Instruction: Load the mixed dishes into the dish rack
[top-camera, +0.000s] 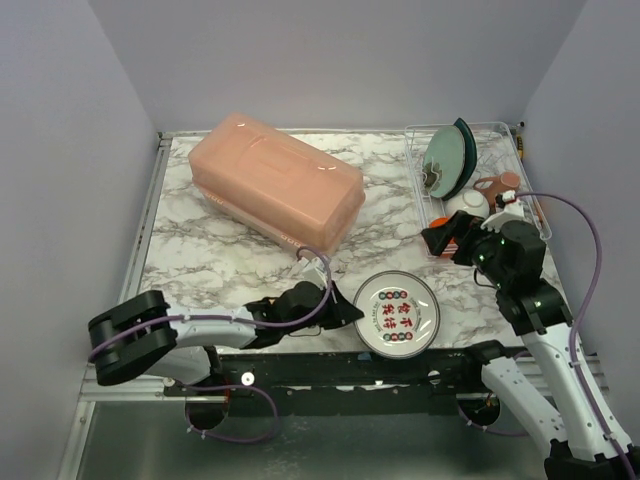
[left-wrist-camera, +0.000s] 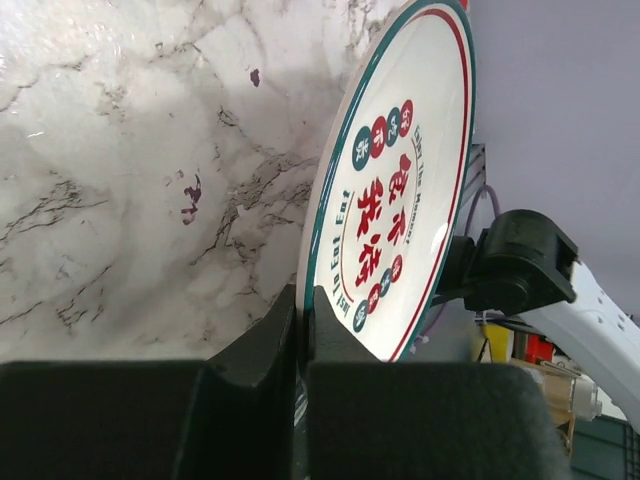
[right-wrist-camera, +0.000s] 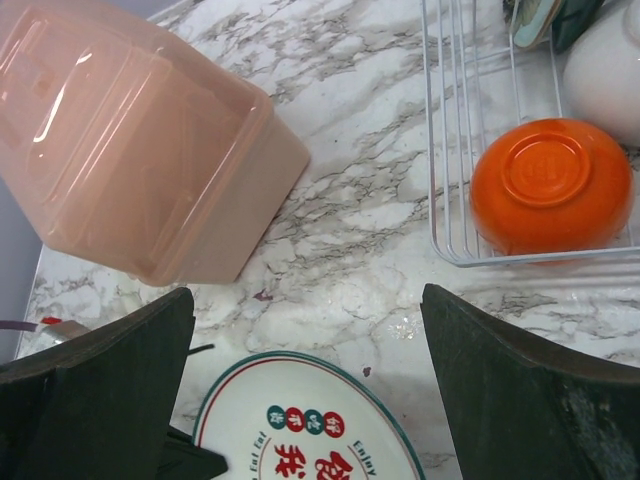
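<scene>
White glaze ringed in green and red, with red characters across the middle: the round patterned plate (top-camera: 397, 313) is held up off the marble counter (top-camera: 210, 245), apart from the dish rack (top-camera: 416, 185) and on the side of the rack's near end that faces my bases.

My left claw (top-camera: 345, 312) reaches in low over the counter from the side of the plate away from the rack. Its fingers (left-wrist-camera: 250, 350) are drawn almost together, and the plate's rim runs into the thin slit between them, so I am pinching the plate by its edge.

Inside the rack, an orange bowl (right-wrist-camera: 550, 185) lies upside down in the near corner, right against the wire. A white bowl (top-camera: 468, 203) is just beyond it, and a pinkish mug (top-camera: 495, 185) is beside that. At the rack's far end a pale-green plate (top-camera: 443, 155) stands on edge with a dark teal plate (top-camera: 466, 135) behind it.

My right claw (top-camera: 447, 240) hangs over the rack's near corner, above the orange bowl, with its fingers spread wide and nothing between them.

The pink tub (top-camera: 275, 190) stands upright on the counter, well apart from the rack across a bare stretch of marble.
</scene>
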